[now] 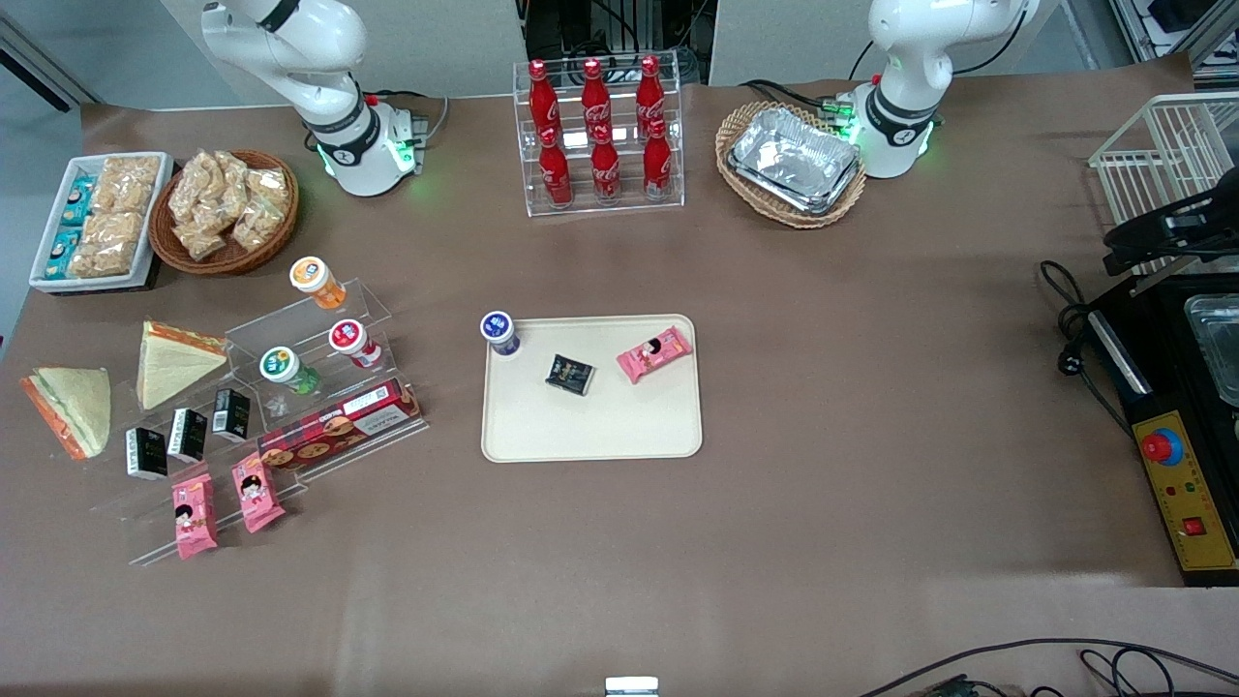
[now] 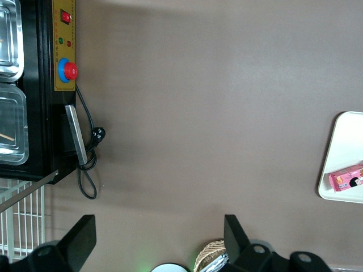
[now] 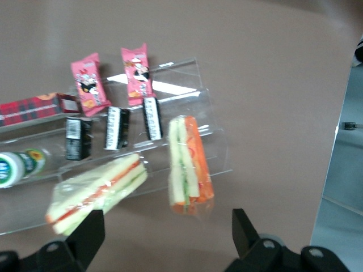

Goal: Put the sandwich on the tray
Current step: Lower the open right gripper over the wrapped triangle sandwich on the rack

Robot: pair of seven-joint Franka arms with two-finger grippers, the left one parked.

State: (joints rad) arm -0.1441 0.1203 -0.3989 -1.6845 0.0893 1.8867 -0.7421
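Observation:
The sandwich, a pale wedge with green and orange-red layers along its edge, lies on the table at the working arm's end; it also shows in the right wrist view. My right gripper is out of the front view; it hangs open and empty well above the table, close to the sandwich. The cream tray lies mid-table, and its edge shows in the left wrist view. It holds a blue-capped bottle, a black packet and a pink packet.
A second pale wedge with an orange-red edge lies beside the sandwich, against a clear stepped stand of small bottles, black boxes and pink packets. Snack baskets, a cola rack and foil trays stand farther from the front camera.

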